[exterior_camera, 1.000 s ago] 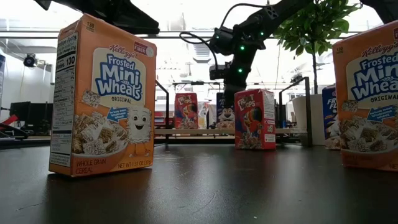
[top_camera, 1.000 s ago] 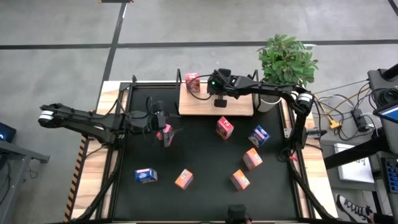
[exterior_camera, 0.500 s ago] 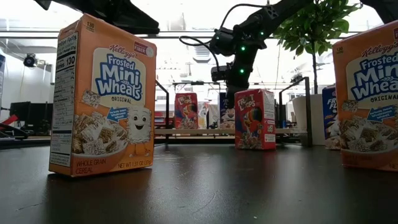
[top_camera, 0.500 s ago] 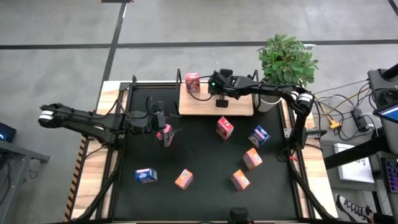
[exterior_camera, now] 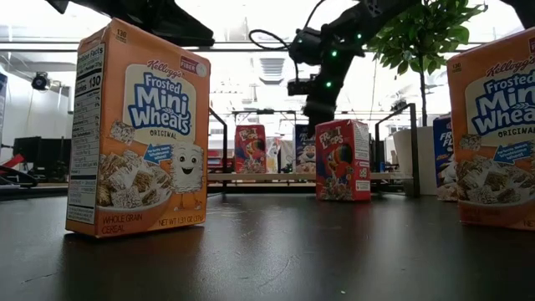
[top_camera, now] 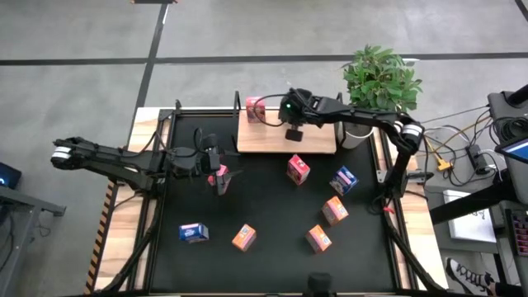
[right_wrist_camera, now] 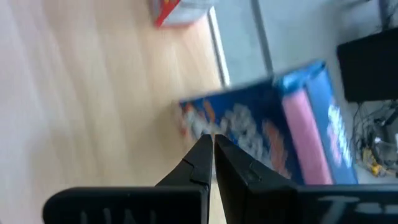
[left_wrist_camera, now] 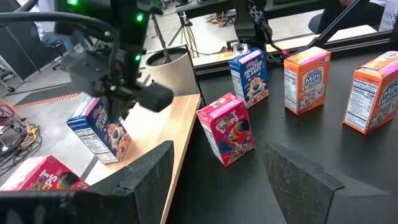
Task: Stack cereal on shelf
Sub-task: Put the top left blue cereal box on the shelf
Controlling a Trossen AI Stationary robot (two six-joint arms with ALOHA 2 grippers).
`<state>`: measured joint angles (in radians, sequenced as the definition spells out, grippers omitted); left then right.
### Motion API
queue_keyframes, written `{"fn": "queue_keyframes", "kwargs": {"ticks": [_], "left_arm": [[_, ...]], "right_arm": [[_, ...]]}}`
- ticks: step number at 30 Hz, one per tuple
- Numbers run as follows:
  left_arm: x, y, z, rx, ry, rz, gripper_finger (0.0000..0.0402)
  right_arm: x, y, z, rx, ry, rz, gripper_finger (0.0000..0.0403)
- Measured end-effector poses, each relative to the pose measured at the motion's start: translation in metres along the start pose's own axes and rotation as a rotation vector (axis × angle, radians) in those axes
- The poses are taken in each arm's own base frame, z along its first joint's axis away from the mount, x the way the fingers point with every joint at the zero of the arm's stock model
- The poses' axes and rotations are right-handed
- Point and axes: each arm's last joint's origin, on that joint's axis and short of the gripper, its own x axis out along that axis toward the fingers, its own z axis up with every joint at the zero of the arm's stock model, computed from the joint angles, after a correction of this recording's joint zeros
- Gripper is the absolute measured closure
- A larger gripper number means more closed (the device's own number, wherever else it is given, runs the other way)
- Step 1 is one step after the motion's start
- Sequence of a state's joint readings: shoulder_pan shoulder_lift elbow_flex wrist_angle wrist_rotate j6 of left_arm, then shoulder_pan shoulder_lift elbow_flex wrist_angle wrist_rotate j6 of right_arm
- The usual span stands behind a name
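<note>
The shelf (top_camera: 318, 140) is a light-wood board at the table's far edge. A red cereal box (top_camera: 256, 107) and a blue one (top_camera: 294, 134) stand on it. My right gripper (top_camera: 293, 122) hangs just above the blue box (right_wrist_camera: 292, 130), fingers shut (right_wrist_camera: 211, 142), and stands clear of it in the low view (exterior_camera: 318, 113). My left gripper (top_camera: 216, 169) waits open (left_wrist_camera: 217, 149) over the table's left part. A red box (top_camera: 221, 177) stands right beside it, and nothing shows between its fingers. Several more boxes stand on the black table.
On the table stand a red box (top_camera: 297, 169), a blue one (top_camera: 342, 179), two orange ones (top_camera: 334, 210) (top_camera: 318, 238), another orange (top_camera: 243, 238) and a blue (top_camera: 194, 233). A potted plant (top_camera: 379, 78) stands by the shelf's right end. Cables run along the right side.
My right gripper has risen from low beside the blue box on the shelf to just above its top and drifted slightly toward the table's right. The blue box has stayed upright on the board. My left arm has kept still.
</note>
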<state>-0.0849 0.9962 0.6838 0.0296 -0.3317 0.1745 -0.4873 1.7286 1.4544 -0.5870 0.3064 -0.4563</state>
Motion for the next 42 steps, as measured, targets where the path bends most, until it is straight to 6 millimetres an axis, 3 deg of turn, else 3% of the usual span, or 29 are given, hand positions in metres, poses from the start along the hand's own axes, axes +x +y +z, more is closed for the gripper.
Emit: {"fn": "queue_keyframes", "kwargs": {"ticks": [9,34,42], "left_arm": [[0.0,0.0,0.0,0.001,0.001,0.0,0.0171],[0.0,0.0,0.0,0.001,0.001,0.0,0.0171],[0.0,0.0,0.0,0.002,0.003,-0.001,0.0171]], "right_arm": [[0.008,-0.004,0.006,0.022,-0.056,-0.05,0.0394],[0.008,-0.005,0.005,0.067,-0.049,-0.05,0.0394],[-0.021,-0.003,-0.007,0.08,0.116,0.042,0.0394]]}}
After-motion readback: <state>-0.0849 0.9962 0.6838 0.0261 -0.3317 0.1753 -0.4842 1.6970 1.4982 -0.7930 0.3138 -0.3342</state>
